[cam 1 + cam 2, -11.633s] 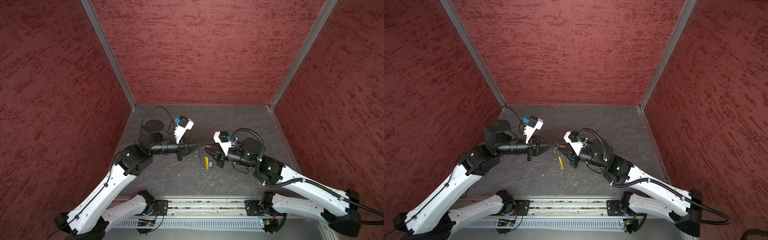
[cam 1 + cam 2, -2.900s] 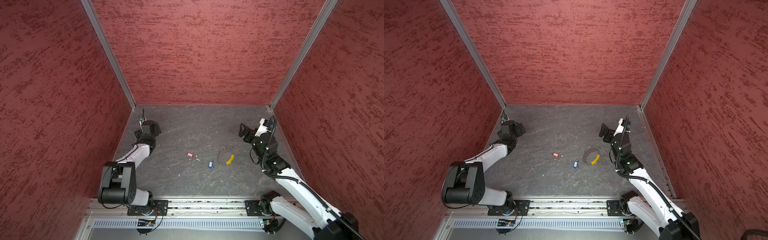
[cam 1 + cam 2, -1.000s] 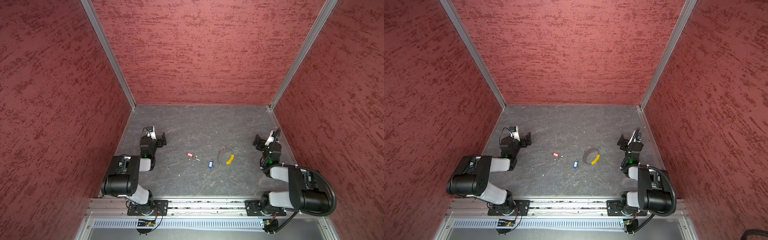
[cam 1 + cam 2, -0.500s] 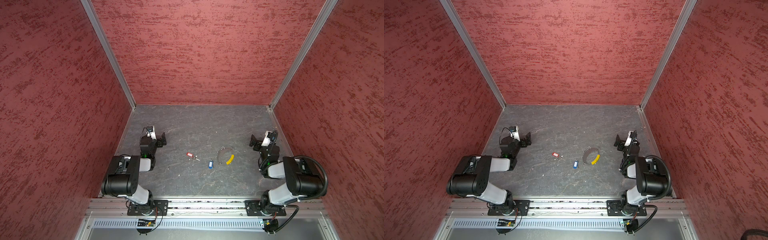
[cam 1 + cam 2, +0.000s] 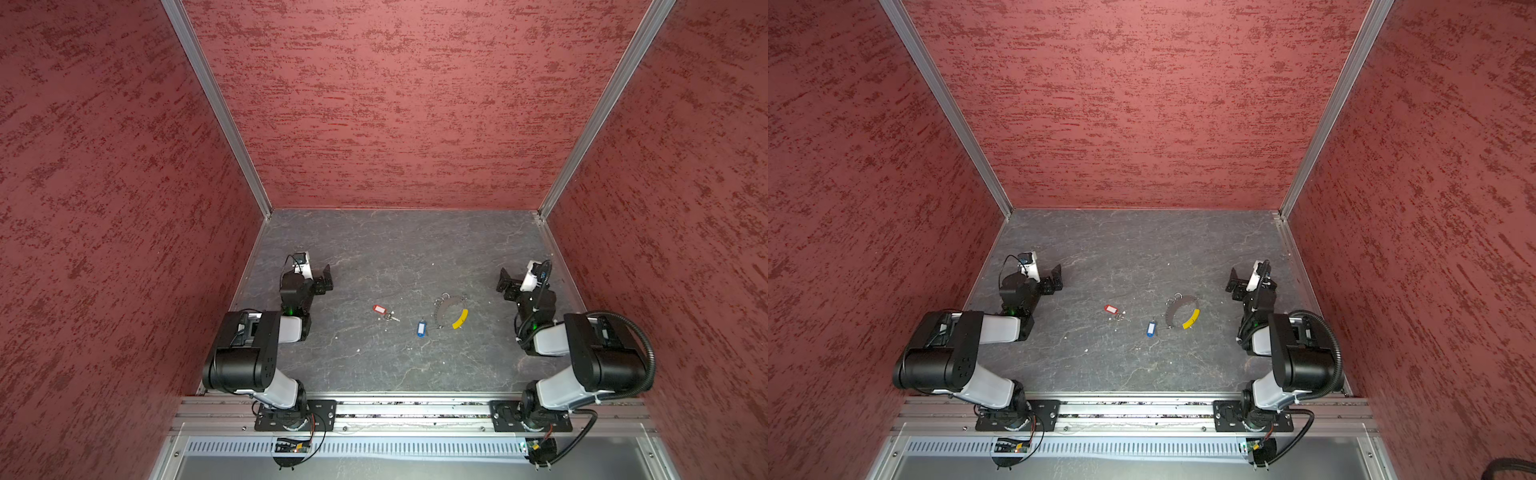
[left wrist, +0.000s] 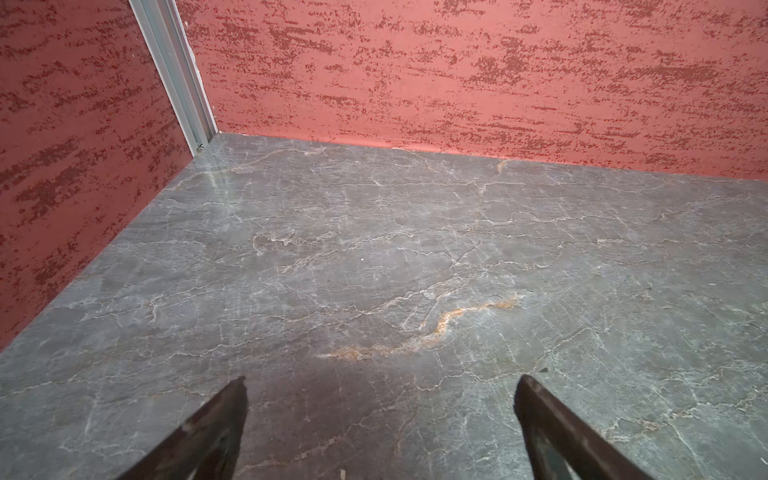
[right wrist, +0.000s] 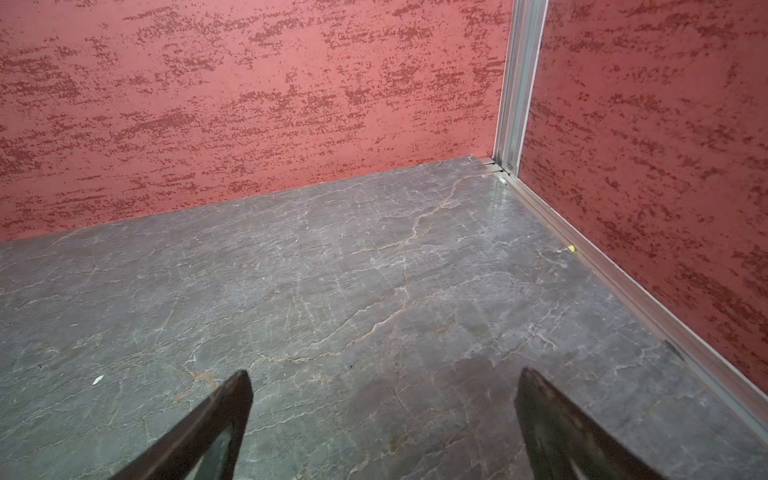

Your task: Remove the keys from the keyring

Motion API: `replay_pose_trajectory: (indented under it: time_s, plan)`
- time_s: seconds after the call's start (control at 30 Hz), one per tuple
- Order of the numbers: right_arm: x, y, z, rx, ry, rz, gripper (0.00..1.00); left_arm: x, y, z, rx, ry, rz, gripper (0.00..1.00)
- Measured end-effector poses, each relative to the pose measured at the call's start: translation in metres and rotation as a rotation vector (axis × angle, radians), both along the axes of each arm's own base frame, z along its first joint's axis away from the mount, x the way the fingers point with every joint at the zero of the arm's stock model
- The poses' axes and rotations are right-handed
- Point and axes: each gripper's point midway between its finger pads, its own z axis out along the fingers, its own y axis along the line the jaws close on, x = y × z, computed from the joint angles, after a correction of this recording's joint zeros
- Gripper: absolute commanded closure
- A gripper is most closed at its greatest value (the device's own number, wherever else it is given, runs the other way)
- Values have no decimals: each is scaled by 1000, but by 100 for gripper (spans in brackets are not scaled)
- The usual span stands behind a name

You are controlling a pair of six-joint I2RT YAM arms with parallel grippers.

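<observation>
- Nearest edge: metal rail [image 5: 415, 409] across the front, with both arm bases bolted to it.
- Left arm [image 5: 245, 353] and right arm [image 5: 598, 357] are folded back over their bases at opposite sides of the grey veined table [image 5: 395, 249].
- Blue-tagged key [image 5: 421, 328] [image 5: 1150, 328] lies flat mid-table, just beside the near-left part of the keyring. At this size I cannot tell whether it touches the wire.
- Keyring [image 5: 436, 311] [image 5: 1167, 313] lies flat, right of centre. Its yellow segment [image 5: 460, 319] [image 5: 1191, 319] is on the right-hand side, and a few small rings sit at its far edge.
- Red-tagged key [image 5: 379, 309] [image 5: 1111, 309] is left of the blue one and clearly apart from the loop. Its silvery key end points toward the near right.
- Left gripper [image 5: 325, 279] [image 5: 1056, 277] is low over the table's left side, well apart from all three items.
- Left wrist view: the gripper [image 6: 380, 382] has its dark fingers [image 6: 216, 424] spread wide. Only bare table shows between them, and nothing is held.
- Right gripper [image 5: 505, 282] [image 5: 1234, 282] is low over the right side, near the keyring but not touching it.
- Right wrist view: the gripper [image 7: 384, 376] is equally wide open and empty-handed, with stone surface under the gap.
- Farthest: red mottled walls [image 5: 395, 104] on three sides, joined by aluminium corner posts [image 5: 232, 124].
</observation>
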Motion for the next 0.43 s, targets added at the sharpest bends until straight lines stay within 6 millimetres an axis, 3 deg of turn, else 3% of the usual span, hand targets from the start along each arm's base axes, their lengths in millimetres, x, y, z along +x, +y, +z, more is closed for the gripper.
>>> replay_pose_trajectory:
  time_s: [0.43]
  plan:
    - [4,0,3,-7,-4,-15,1,0,0,0,0,0,0,1]
